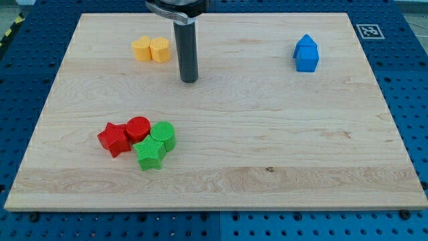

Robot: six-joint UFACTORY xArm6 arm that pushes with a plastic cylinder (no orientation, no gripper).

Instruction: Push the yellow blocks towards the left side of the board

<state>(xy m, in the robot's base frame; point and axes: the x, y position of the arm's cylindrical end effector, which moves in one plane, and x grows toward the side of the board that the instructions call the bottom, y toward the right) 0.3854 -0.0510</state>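
No pincer on this rig, so nothing to report as apart, together or clamped; the arm ends in a dark rod and my tip [189, 80] rests on the board [281, 154], far half, a bit left of centre. Tip sits just right of the two yellow blocks and slightly nearer than them, with a small gap, not touching. Yellow blocks: a rounder one [142, 49] on the left and a hexagon-like one [160, 49] on the right, touching each other side by side, at the far left-centre of the board. They are already in the left half but well short of the left edge, with bare wood between them and that edge. Judgement: task partly along at best; the pair is grouped and the tip is on the correct side for a leftward push, but the push to the left side looks not finished. What is left: bring the tip up level with the pair, then slide left with both. Elsewhere: red star [114, 139], red cylinder [138, 128], green cylinder [163, 135] and green star [150, 153] clustered near left, well apart from the tip. Two blue blocks, a cube and a triangle behind it, far right, together. The board lies on a blue perforated desk [414, 100].
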